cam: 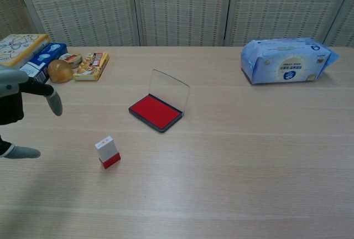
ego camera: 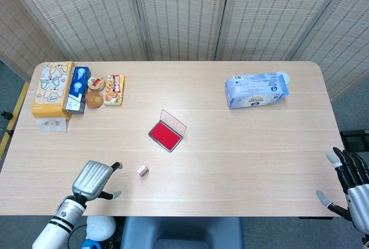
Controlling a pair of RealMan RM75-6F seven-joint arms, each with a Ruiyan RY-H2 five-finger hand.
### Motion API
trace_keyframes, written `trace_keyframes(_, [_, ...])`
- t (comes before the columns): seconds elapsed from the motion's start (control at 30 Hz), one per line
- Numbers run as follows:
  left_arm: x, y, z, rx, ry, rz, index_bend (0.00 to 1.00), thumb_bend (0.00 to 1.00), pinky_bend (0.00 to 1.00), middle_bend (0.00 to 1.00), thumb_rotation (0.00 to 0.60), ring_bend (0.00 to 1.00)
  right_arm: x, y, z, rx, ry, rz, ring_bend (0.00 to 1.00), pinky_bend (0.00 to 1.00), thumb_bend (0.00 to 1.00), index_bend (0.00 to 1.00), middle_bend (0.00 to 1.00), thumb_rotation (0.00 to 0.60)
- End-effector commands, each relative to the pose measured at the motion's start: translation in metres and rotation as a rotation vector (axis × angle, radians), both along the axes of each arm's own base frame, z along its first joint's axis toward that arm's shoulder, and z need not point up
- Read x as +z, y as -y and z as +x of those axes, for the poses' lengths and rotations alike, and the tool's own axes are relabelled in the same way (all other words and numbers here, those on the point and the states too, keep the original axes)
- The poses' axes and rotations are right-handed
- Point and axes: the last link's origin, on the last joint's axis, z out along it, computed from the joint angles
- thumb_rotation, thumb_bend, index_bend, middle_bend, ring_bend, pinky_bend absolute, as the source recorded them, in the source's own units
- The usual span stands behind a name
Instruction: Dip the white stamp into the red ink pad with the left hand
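Observation:
The white stamp (ego camera: 142, 170) (cam: 107, 151), with a red base, stands upright on the table by itself. The red ink pad (ego camera: 165, 135) (cam: 155, 112) lies open in the middle of the table, its clear lid tilted up behind it. My left hand (ego camera: 94, 180) (cam: 16, 106) is to the left of the stamp, apart from it, fingers spread and holding nothing. My right hand (ego camera: 350, 181) hangs off the table's right front corner, fingers apart and empty.
A yellow box (ego camera: 52, 88), a blue carton (ego camera: 78, 89), a round bun (ego camera: 94, 100) and a snack pack (ego camera: 115, 90) line the far left. A blue tissue pack (ego camera: 256, 89) (cam: 285, 60) lies at the far right.

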Motion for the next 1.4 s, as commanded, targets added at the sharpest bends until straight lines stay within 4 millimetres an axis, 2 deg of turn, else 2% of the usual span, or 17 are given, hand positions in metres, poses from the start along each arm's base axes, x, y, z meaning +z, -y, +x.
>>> trace_keyframes(0.03, [-0.004,-0.012,-0.004,-0.037,-0.010,0.001,0.34,0.22,0.77,1.00,0.541,0.79,0.000,0.000,0.000,0.001,0.000,0.005,0.00,0.00,0.22,0.00,0.00,0.600])
trace_keyframes(0.13, [-0.015,-0.020,-0.006,-0.062,0.006,-0.034,0.30,0.22,0.77,1.00,0.597,0.79,-0.002,0.001,0.000,0.000,-0.004,0.015,0.00,0.00,0.22,0.00,0.00,0.600])
trace_keyframes(0.27, [-0.029,-0.033,-0.006,-0.114,-0.003,-0.076,0.24,0.22,0.77,0.97,0.600,0.78,-0.004,0.003,0.000,-0.007,-0.012,0.020,0.00,0.00,0.22,0.00,0.00,0.600])
trace_keyframes(0.53, [-0.050,-0.046,0.016,-0.303,-0.019,-0.144,0.19,0.22,0.77,0.94,0.600,0.77,-0.012,0.009,0.000,-0.042,-0.038,0.040,0.00,0.00,0.22,0.00,0.00,0.600])
trace_keyframes(0.83, [-0.064,-0.050,0.030,-0.353,0.027,-0.211,0.27,0.22,0.77,0.94,0.600,0.77,-0.016,0.007,0.002,-0.061,-0.055,0.035,0.00,0.00,0.22,0.00,0.00,0.600])
trace_keyframes(1.13, [-0.080,-0.069,0.016,-0.269,-0.006,-0.238,0.33,0.22,0.77,0.95,0.600,0.78,-0.010,0.002,0.000,-0.062,-0.048,0.012,0.00,0.00,0.22,0.00,0.00,0.600])
trace_keyframes(1.4, [-0.086,-0.075,0.013,-0.251,-0.014,-0.230,0.36,0.22,0.77,0.95,0.600,0.79,-0.010,0.000,0.001,-0.053,-0.050,0.011,0.00,0.00,0.22,0.00,0.00,0.600])
